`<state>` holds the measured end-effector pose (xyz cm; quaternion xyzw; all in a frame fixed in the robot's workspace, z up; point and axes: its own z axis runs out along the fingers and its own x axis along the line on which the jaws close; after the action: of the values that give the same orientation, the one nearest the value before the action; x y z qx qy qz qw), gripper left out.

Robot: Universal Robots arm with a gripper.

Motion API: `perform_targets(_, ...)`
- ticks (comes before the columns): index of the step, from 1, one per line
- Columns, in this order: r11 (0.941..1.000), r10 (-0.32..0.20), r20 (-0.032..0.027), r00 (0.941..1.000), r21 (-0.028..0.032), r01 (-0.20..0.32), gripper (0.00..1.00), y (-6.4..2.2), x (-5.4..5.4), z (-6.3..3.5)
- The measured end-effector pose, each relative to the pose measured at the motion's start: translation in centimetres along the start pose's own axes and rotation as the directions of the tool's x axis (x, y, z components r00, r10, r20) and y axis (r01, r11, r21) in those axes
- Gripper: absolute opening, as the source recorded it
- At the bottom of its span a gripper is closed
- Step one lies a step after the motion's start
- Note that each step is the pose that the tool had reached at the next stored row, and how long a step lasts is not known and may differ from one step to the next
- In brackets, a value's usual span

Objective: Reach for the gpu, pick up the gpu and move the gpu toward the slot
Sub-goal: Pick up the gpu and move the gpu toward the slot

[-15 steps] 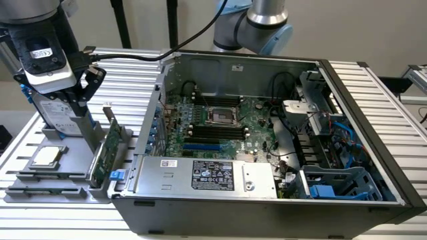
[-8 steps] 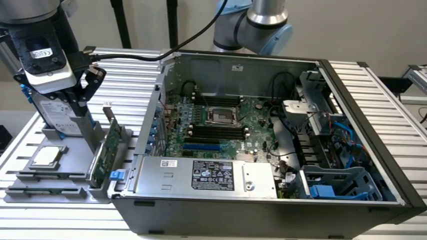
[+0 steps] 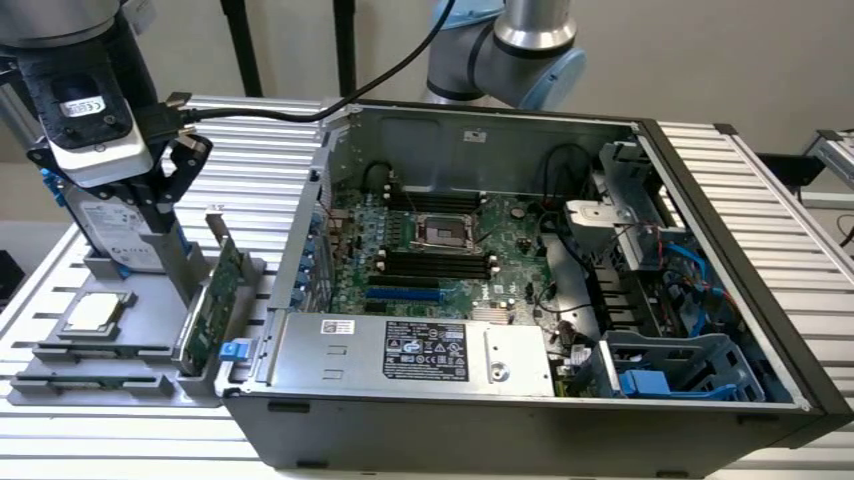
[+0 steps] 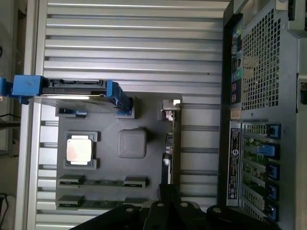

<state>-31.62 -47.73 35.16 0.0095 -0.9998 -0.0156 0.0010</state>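
Wrist view: the gripper (image 4: 168, 205) is a dark mass at the frame's edge, and I cannot tell whether its jaws are apart or together. Just ahead of it the gpu (image 4: 171, 143) stands on edge in the grey holder (image 4: 148, 122), seen as a thin line running away from the jaws to its silvery bracket (image 4: 170, 106). Nothing is clamped; the card sits in its stand. Beside the card on the holder lie a grey block (image 4: 132, 143), the chip (image 4: 79, 149) and two memory sticks (image 4: 103, 182). Beyond them stands the hard drive (image 4: 72, 93) with blue rails. The case (image 4: 259, 120) is on the card's other side.

In the exterior view, the sticks (image 3: 87, 352) and chip (image 3: 96, 313) are nearest. The green gpu (image 3: 214, 300) leans upright between them and the open case (image 3: 747, 300). Farther back, the gripper (image 3: 134, 185) hangs over the hard drive (image 3: 100, 232), above the card and toward the exterior view's left of it, apart from it. The motherboard (image 3: 427, 250) lies inside the case.
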Motion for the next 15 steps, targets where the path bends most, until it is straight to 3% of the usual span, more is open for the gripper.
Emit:
perform_targets(8,1.0,0.0,-0.0006,1.0,0.0,0.0,0.42,0.0,0.0,0.0)
perform_targets(11,1.0,0.0,0.004,1.0,0.0011,0.0,0.42,-0.01,0.17,0.3)
perform_targets(15,1.0,0.0,0.0054,1.0,0.0039,0.0,0.42,-0.02,0.49,0.97)
